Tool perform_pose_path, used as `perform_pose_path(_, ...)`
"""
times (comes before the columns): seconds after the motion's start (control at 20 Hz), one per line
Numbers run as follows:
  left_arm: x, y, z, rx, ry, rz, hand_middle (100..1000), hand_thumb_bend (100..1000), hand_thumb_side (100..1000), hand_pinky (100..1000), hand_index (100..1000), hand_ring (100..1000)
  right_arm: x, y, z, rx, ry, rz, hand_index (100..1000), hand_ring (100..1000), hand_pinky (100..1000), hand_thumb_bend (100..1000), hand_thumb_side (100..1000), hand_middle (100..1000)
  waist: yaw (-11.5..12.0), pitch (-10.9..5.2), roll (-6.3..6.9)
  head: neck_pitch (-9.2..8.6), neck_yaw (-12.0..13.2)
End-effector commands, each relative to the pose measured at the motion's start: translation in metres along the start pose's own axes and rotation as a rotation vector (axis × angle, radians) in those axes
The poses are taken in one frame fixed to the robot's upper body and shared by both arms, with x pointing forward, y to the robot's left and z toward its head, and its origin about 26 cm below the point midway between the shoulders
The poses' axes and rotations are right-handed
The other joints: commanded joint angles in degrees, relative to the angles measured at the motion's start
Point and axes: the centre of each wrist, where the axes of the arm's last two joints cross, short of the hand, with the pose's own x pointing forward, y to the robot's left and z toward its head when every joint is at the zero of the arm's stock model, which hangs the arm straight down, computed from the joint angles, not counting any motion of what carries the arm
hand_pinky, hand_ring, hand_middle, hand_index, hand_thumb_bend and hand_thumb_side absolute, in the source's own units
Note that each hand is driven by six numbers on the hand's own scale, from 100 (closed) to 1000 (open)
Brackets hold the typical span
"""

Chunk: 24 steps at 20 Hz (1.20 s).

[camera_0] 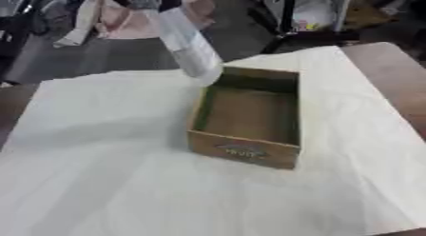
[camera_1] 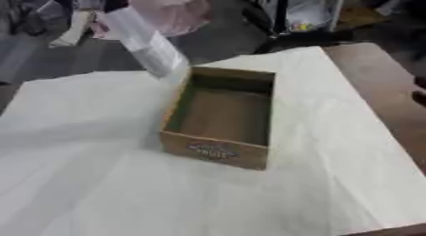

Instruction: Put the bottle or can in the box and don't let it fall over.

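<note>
A pale bottle (camera_0: 187, 42) is hanging tilted above the box's (camera_0: 247, 117) far left corner; the box is sitting empty. Whatever is holding the bottle is blurred; no hand can be made out.

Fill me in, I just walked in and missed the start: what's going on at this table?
A pale bottle is tilted in the air over the far left corner of an open wooden box, which sits on a white cloth covering the table. The top of the bottle runs up to the picture's edge, so what holds it cannot be made out, and neither robot hand can be picked out clearly. The box is empty, so the bottle has not yet been set inside.
</note>
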Motion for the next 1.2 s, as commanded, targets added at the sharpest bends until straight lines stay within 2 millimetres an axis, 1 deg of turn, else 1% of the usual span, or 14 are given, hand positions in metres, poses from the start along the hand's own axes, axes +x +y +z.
perform_pose_path(0.05,0.013,0.013,-0.007,0.016,-0.069,-0.022,100,240,100,100,152,100,0.007,-0.003,-0.005,0.015,-0.012,0.019,945,935,963,162,554,988,-0.06,-0.45,-0.24,-0.08,0.66)
perform_pose_path(0.3,0.014,-0.002,-0.023,-0.008,-0.112,0.033,100,204,100,100,151,100,0.007,-0.001,-0.006,0.018,-0.012,0.014,945,936,964,160,556,988,-0.15,-0.18,-0.36,0.32,0.96)
perform_pose_path(0.55,0.007,-0.018,-0.032,-0.049,-0.109,0.056,100,195,100,100,152,100,0.006,0.001,-0.008,0.027,-0.013,0.007,945,936,964,159,558,989,-0.38,0.31,-0.33,0.11,0.93)
perform_pose_path(0.6,0.006,-0.02,-0.033,-0.056,-0.104,0.057,100,195,100,100,152,100,0.006,0.001,-0.009,0.029,-0.014,0.006,945,936,964,149,556,990,-0.49,0.43,-0.3,0.06,0.91)
perform_pose_path(0.85,-0.004,-0.03,-0.036,-0.064,-0.074,0.052,100,186,100,100,151,100,0.006,0.003,-0.011,0.036,-0.014,0.001,945,936,964,155,564,989,-1.26,1.08,-0.14,-0.51,1.13)
perform_pose_path(1.2,-0.014,-0.037,-0.037,-0.038,-0.044,0.036,100,184,100,100,151,100,0.006,0.005,-0.013,0.041,-0.019,-0.002,945,936,964,156,565,989,-2.05,1.9,0.05,-1.37,1.42)
